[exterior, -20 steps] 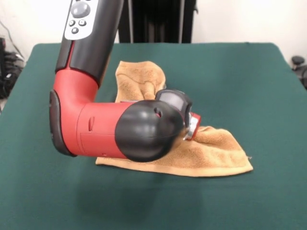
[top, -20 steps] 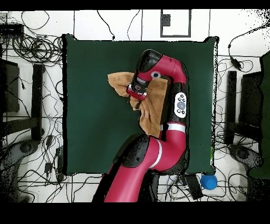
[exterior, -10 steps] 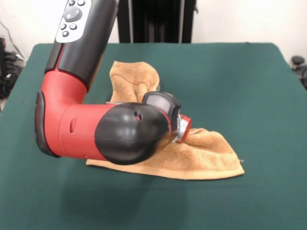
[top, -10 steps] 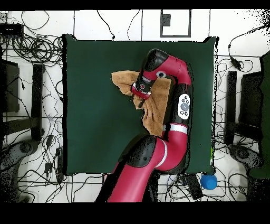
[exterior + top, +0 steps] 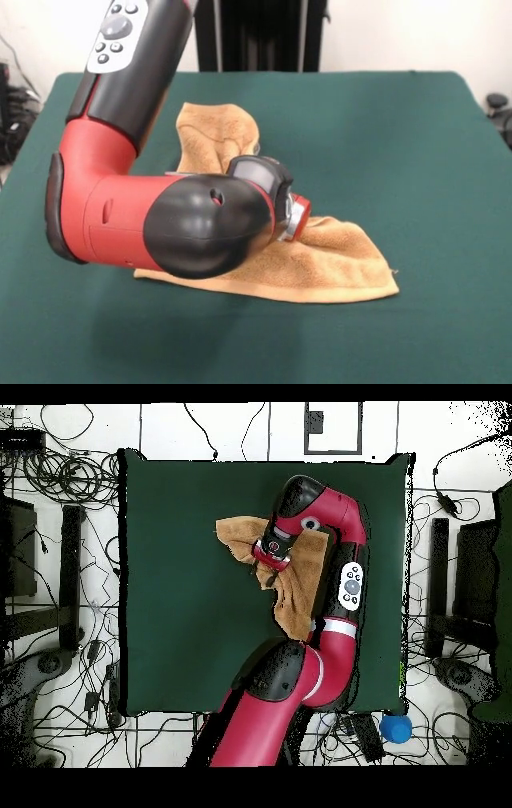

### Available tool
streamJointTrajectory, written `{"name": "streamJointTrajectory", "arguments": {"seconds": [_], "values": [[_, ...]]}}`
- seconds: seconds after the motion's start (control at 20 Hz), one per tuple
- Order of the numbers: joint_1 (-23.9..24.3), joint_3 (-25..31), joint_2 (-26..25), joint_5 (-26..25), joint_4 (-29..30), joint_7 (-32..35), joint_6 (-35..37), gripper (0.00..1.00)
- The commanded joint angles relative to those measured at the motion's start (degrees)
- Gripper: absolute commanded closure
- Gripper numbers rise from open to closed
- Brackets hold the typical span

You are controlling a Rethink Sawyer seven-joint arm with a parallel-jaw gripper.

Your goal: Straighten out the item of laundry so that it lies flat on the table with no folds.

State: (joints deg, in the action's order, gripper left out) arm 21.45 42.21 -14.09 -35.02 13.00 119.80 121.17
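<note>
From my remote station I record the following. The towel lies on the green counter, bunched and folded rather than flat. In the front view one portion spreads low along the near side, ending in a corner at the picture's right; another portion rises in rumpled folds behind the arm. In the overhead view the towel lies near the middle of the counter, one part reaching toward the picture's left and another running down beside the arm.

The arm is bent sharply at its elbow, its forearm low over the cloth. The gripper is down at the towel's bunched middle, its wrist end against the fabric; the overhead view places the gripper at the same spot. The jaws are parted, not clamped.
</note>
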Motion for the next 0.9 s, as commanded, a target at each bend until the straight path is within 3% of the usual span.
{"name": "streamJointTrajectory", "arguments": {"seconds": [0.05, 0.6, 0.9], "values": [[5.68, 4.19, -4.23, -19.34, -3.63, -17.38, -16.86, 0.0], [8.23, 16.99, -3.88, -34.36, -4.62, -24.33, -14.89, 0.0], [9.11, 21.15, -3.7, -38.33, -3.61, -24.57, -14.55, 0.0]]}}
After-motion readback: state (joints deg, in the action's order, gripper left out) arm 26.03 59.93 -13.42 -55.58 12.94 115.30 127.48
